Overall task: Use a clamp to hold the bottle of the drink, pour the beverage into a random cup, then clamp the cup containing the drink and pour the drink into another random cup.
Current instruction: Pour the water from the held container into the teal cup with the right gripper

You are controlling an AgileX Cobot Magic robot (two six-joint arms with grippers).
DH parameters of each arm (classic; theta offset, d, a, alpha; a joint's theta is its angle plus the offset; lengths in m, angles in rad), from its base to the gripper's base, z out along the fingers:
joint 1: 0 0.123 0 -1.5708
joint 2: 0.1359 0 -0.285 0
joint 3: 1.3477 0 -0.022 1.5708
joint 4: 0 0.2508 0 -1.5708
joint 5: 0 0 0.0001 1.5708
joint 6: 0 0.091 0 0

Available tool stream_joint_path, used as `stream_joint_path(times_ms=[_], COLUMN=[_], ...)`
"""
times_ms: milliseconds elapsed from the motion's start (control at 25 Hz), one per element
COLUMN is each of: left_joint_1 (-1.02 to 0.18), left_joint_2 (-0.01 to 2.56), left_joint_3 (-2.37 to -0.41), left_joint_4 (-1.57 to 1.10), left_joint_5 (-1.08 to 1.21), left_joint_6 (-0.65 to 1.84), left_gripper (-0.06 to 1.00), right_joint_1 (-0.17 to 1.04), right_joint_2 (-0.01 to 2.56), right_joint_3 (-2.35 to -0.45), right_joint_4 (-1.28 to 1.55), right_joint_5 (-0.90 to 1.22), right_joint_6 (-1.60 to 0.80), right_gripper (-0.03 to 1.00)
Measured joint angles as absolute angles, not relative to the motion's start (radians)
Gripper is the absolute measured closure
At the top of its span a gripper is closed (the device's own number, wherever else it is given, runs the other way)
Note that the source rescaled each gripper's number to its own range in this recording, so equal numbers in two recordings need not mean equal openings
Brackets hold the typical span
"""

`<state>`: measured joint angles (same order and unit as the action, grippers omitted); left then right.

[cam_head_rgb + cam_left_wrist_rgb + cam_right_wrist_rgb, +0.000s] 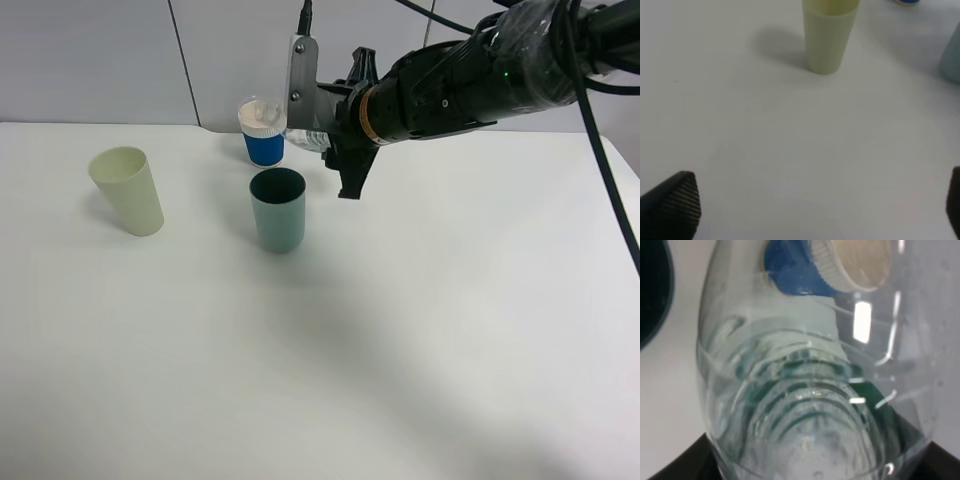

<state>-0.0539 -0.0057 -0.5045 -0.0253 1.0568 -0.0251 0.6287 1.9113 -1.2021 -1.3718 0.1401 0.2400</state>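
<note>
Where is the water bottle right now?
In the high view, the bottle is held tipped sideways in the right hand, right of the blue-and-cream cup and behind the teal cup.

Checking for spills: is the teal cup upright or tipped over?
Upright: the teal cup stands on its base on the table, mouth facing up.

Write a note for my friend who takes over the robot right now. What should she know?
Right gripper: shut on the bottle, tipped in the air behind the teal tumbler; water is in it.
Left gripper: open, empty, facing the pale green cup.
Done: bottle picked up.
To do: pour into the teal tumbler (no stream shows, contents unclear), then tip that into the pale green cup.
</note>
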Motion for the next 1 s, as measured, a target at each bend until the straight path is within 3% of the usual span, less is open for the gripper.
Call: stream_joint_path(times_ms=[1000], left_joint_1=[-0.054], left_joint_2=[-0.006], left_joint_3=[-0.505], left_joint_4=[-0.025], left_joint_5=[1.057], left_joint_6=[-0.025], left_gripper=[-0.06], right_joint_1=[0.630], right_joint_2=[1.911], right_joint_3=[-1.202], right_joint_4=[-1.528], right_joint_5=[0.212], right_joint_6=[0.128], right_gripper=[0.97])
